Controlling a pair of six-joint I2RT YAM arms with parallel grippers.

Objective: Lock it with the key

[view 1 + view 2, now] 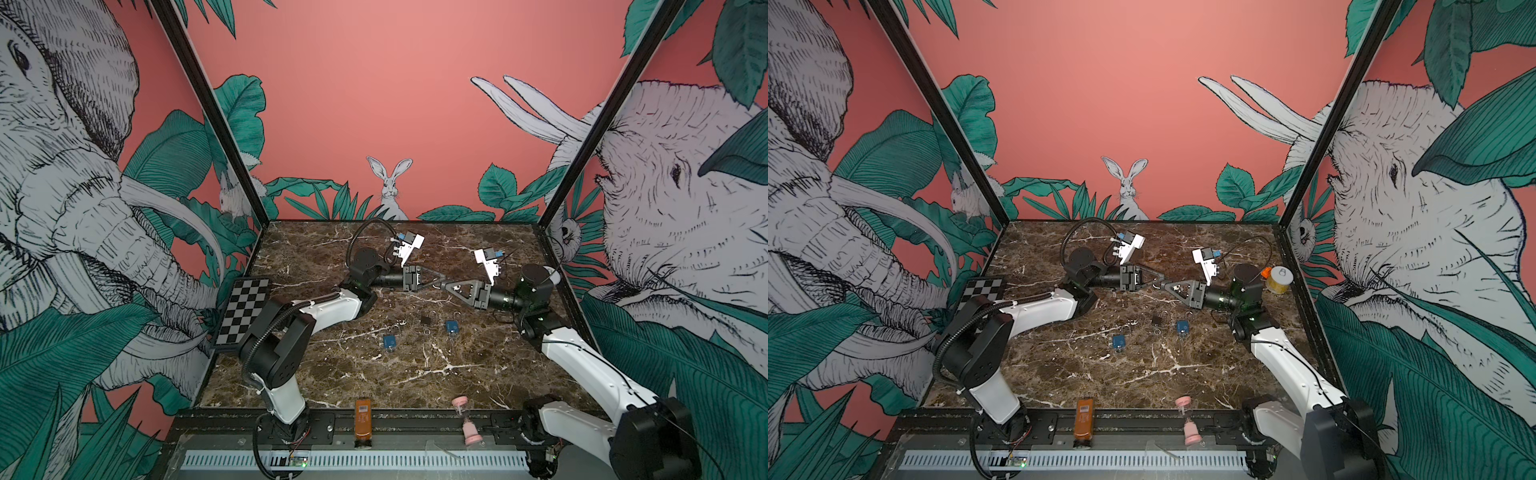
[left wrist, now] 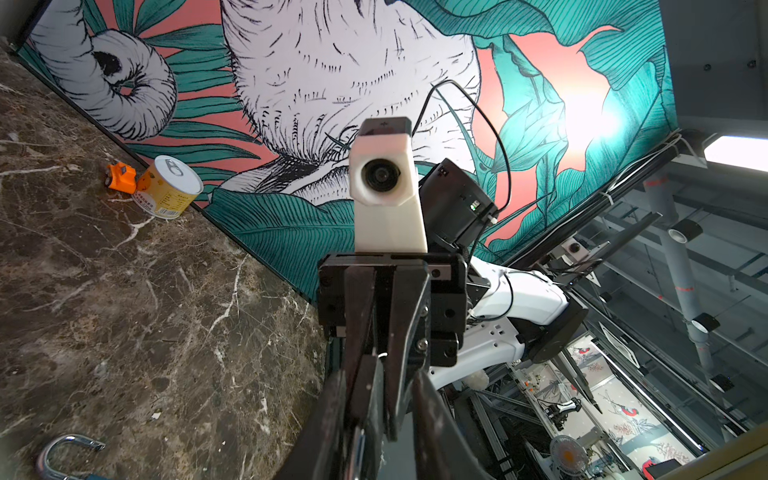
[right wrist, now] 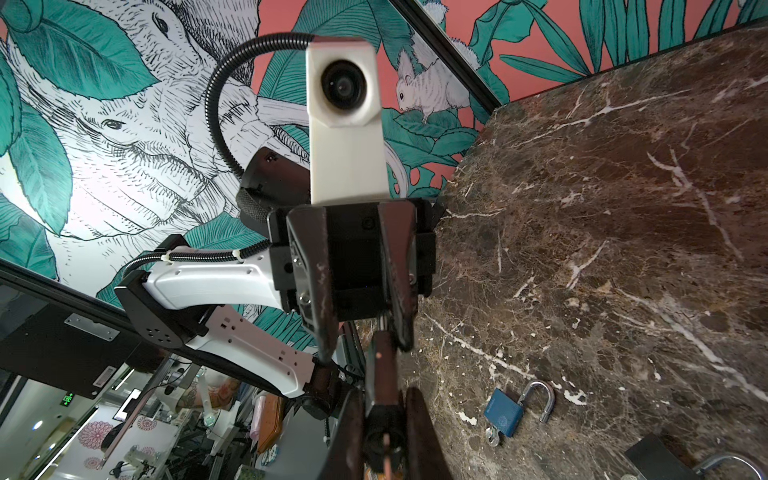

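In both top views my two grippers meet tip to tip above the middle of the marble table (image 1: 374, 374). My right gripper (image 1: 446, 286) (image 3: 384, 399) is shut on a small dark padlock (image 3: 380, 365) (image 2: 370, 395). A brassy bit at the lock's end inside those jaws (image 3: 387, 453) looks like the key, and a thin wire ring (image 2: 381, 355) hangs there. My left gripper (image 1: 441, 279) (image 2: 380, 386) stands narrowly open around the lock's other end. A metal loop (image 1: 437, 284) shows between the tips, and a gap remains beside one finger (image 3: 324, 291).
Below the grippers lie two blue padlocks (image 1: 389, 341) (image 1: 451, 327) with open shackles, a black padlock (image 1: 426, 320) and a key ring (image 1: 427, 331). A checkerboard (image 1: 243, 309) leans at the left wall. A yellow can (image 1: 1278, 279) stands far right. A bottle (image 1: 363, 419) and pink hourglass (image 1: 466, 419) line the front rail.
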